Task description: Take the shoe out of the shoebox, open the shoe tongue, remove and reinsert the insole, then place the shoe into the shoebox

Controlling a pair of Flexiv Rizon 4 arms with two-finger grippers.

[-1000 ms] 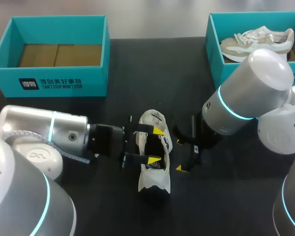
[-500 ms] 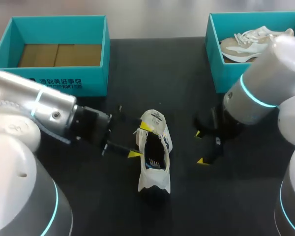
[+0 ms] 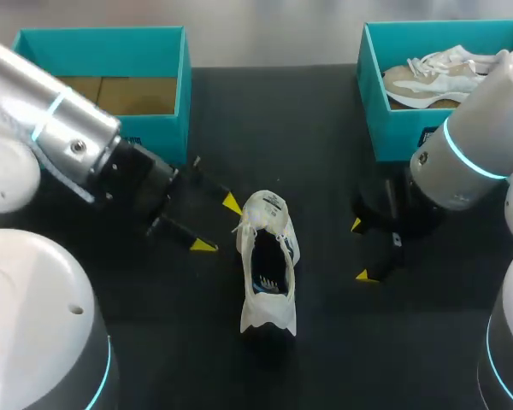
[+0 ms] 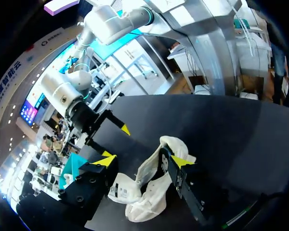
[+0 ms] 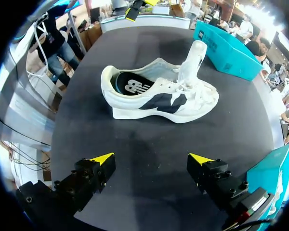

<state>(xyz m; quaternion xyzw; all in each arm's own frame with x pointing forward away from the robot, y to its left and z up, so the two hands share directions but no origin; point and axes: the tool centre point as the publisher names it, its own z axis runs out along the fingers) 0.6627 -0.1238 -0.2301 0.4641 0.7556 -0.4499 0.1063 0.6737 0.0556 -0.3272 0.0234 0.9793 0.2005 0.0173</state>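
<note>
At either side of shoe | left tool spread wide, empty, angled toward it | right tool likewise, perhaps hovering

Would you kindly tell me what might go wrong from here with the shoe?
The shoe stands unheld between the open left end effector and right end effector; a one-sided push might slide or tip it. Its raised tongue could snag during a grasp. The right shoebox already holds another shoe, so placing there may crowd it.

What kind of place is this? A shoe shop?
More likely a robot workbench: a left gripper and right gripper flank a white shoe on a black table, teal shoeboxes behind.
</note>
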